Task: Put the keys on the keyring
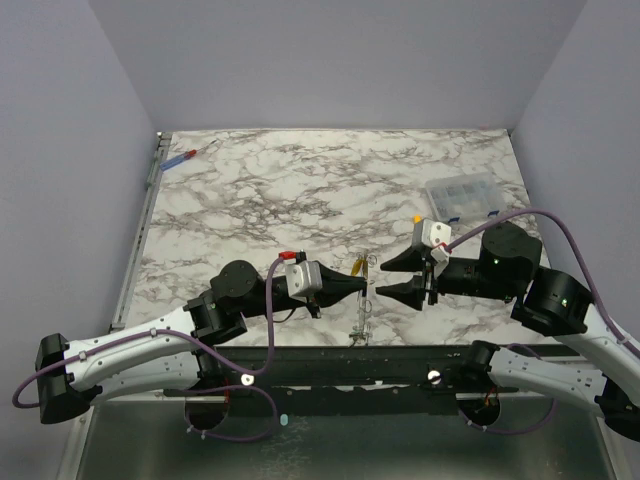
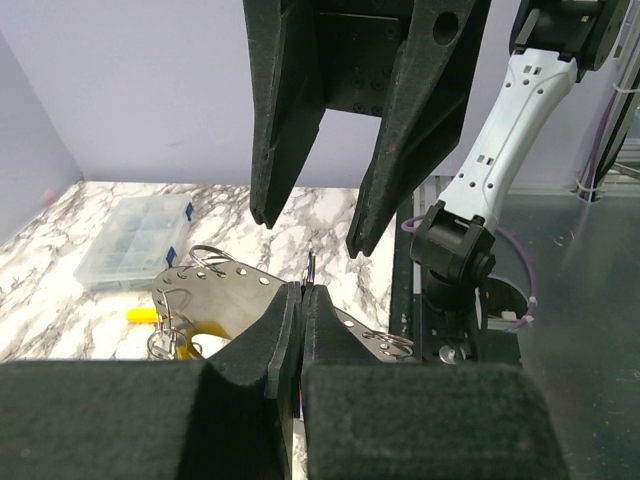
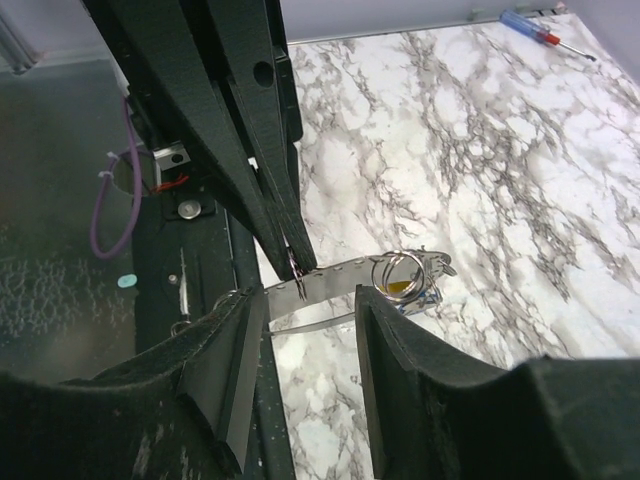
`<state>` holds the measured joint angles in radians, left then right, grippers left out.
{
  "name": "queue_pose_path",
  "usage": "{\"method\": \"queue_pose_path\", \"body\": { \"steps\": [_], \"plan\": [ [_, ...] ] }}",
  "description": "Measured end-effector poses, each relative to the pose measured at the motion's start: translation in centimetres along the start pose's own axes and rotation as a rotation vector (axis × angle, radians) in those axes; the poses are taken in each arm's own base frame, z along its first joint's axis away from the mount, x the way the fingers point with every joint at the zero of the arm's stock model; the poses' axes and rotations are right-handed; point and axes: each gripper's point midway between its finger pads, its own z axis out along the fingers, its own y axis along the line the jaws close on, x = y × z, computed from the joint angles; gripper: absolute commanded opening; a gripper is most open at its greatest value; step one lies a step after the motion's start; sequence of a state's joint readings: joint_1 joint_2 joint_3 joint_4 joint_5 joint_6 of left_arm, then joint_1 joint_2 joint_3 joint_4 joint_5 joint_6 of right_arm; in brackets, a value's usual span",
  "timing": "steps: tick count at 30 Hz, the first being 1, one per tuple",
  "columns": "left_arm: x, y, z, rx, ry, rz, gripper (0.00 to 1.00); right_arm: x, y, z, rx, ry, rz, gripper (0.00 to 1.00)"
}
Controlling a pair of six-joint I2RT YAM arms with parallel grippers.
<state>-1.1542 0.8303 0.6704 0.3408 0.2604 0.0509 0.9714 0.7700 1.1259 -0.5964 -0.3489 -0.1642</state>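
Left gripper [image 2: 300, 300] jaws pinch the keyring [image 3: 297, 270] wire; right gripper [image 3: 305, 330] jaws stand apart, just short of the holed metal strip [image 2: 250, 295] beneath it.

The keys [image 3: 408, 290] are too small to count.

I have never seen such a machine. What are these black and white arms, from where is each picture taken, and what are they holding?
These are two robot arms bolted at the near edge of a marble table. One picture looks down from above; the other two come from a camera on each wrist, so each shows its own fingers large in front.

The left gripper is shut on a thin wire ring. The right gripper faces it with open jaws and holds nothing. Below them lies a perforated metal strip with small rings and something yellow.

Farther away are a clear plastic box and a red-and-blue screwdriver.
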Motion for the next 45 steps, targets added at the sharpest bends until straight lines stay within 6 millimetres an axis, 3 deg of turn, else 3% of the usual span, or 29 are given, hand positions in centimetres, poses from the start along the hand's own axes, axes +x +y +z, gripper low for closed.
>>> {"method": "queue_pose_path", "body": {
  "steps": [16, 24, 45],
  "plan": [
    [1.3, 0.1, 0.0, 0.003, 0.047, 0.021, 0.0, 3.3, -0.5, 1.1, -0.045, 0.193, -0.078, 0.36],
    [2.3, 0.2, 0.2, 0.006, 0.078, 0.04, 0.0, 2.8, -0.3, 1.0, -0.068, 0.199, -0.087, 0.31],
    [4.1, 0.2, 0.3, 0.013, 0.135, 0.049, 0.0, 3.9, -0.4, 1.8, -0.086, 0.254, -0.077, 0.26]
  ]
}}
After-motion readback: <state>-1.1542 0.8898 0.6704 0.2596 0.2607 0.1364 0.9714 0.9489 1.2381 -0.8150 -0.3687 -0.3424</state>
